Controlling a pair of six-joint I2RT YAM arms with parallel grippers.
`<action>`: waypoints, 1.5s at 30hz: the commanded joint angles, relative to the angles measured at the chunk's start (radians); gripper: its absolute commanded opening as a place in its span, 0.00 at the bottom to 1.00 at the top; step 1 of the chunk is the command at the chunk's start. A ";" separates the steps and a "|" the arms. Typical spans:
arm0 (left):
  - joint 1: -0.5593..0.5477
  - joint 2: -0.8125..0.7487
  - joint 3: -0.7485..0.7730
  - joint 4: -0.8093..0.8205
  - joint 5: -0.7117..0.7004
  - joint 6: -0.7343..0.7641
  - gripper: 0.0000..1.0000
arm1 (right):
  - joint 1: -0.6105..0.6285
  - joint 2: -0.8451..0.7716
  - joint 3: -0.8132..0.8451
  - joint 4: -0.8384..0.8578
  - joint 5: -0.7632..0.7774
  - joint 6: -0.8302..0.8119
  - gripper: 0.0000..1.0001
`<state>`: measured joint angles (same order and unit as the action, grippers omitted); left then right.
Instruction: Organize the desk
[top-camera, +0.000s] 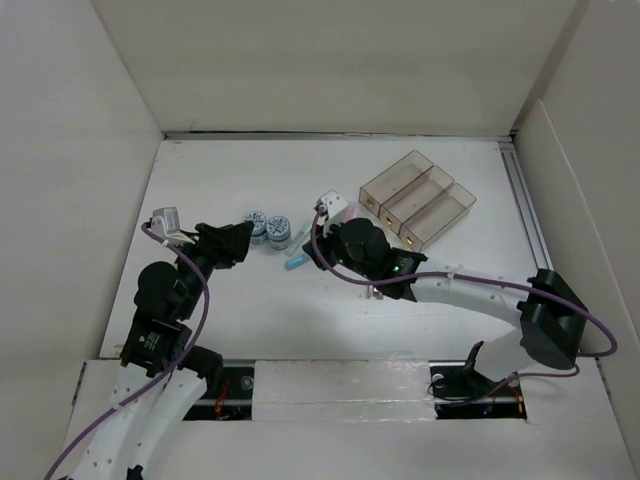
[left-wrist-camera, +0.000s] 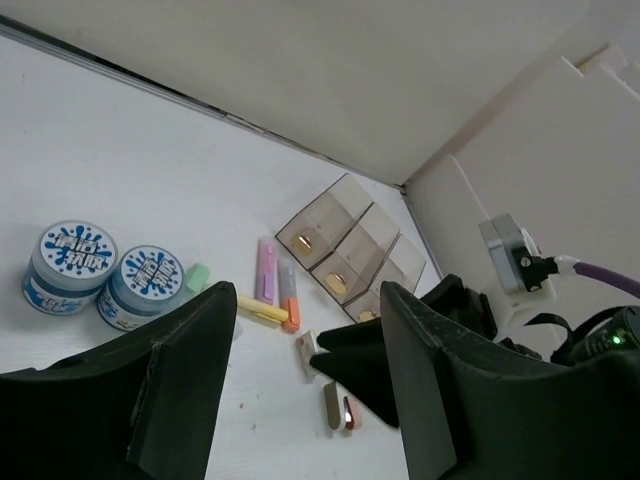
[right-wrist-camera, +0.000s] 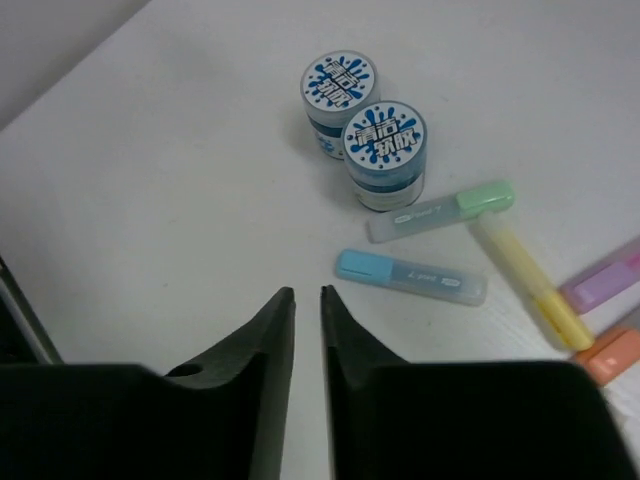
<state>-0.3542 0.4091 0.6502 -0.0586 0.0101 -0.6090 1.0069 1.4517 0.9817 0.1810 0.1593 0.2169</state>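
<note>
The desk (top-camera: 250, 310) is a matte-white tabletop. My left gripper (top-camera: 244, 240) is open and empty, just left of two blue-lidded jars (top-camera: 267, 229). In the left wrist view (left-wrist-camera: 305, 295) the jars (left-wrist-camera: 100, 275) lie ahead on the left. My right gripper (top-camera: 312, 254) has its jaws nearly together with nothing between them, hovering over bare desk (right-wrist-camera: 306, 292). A blue highlighter (right-wrist-camera: 410, 277) lies just ahead of it on the right, with green (right-wrist-camera: 440, 212) and yellow (right-wrist-camera: 530, 280) ones beyond. Its dark fingers (left-wrist-camera: 345, 360) reach beside a small white eraser (left-wrist-camera: 307, 352).
A clear three-compartment tray (top-camera: 415, 200) stands at the back right, with small gold knobs on its front. Pink (left-wrist-camera: 265, 270) and orange (left-wrist-camera: 289, 300) highlighters lie beside it. Two small objects (left-wrist-camera: 340, 406) lie near the eraser. White wall panels (top-camera: 60, 150) enclose the desk.
</note>
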 joint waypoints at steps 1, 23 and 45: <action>-0.006 0.013 0.019 0.046 0.039 0.018 0.56 | -0.027 0.025 0.081 0.008 -0.050 0.033 0.16; -0.006 0.062 0.102 -0.050 0.018 0.069 0.44 | -0.165 0.502 0.530 -0.254 -0.151 -0.022 0.95; 0.003 0.008 0.094 -0.040 0.014 0.074 0.50 | -0.108 0.756 0.775 -0.299 0.019 -0.065 0.96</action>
<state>-0.3531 0.4263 0.7242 -0.1318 0.0250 -0.5499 0.8833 2.2021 1.7050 -0.1497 0.1017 0.1684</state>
